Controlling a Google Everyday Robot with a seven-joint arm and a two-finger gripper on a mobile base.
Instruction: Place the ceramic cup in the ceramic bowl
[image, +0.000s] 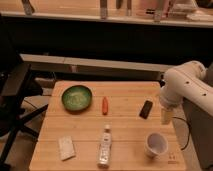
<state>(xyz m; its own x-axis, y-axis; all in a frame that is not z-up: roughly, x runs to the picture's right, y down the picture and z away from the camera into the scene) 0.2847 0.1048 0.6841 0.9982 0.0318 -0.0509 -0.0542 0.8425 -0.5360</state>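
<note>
**Surface.** Wooden tabletop, seen from above and from its near side.

**Task items.**
- The ceramic bowl stands upright in the far-left part of the tabletop. It is dark green at the rim and a lighter speckled green inside.
- The ceramic cup stands in the near-right corner, mouth up, white with a pale tinted inside. It is well apart from the ceramic bowl, with most of the tabletop's width between the two.

**Other items.**
- A small orange-red item, possibly a carrot or a pepper, lies just right of the ceramic bowl, its length running near to far.
- A flat black object lies right of centre, set at a slant.
- A slim clear bottle with a white cap lies in the near middle, cap toward the far side. It is left of the ceramic cup and apart from it.
- A white packet lies flat at the near left.

**Robot.** The white arm enters from the right and bends downward over the tabletop's right edge. The pincer hangs at its end, pointing down. It is just right of the black object and on the far side of the ceramic cup — touching neither. Whether the pincer is spread or pressed together cannot be told.
</note>
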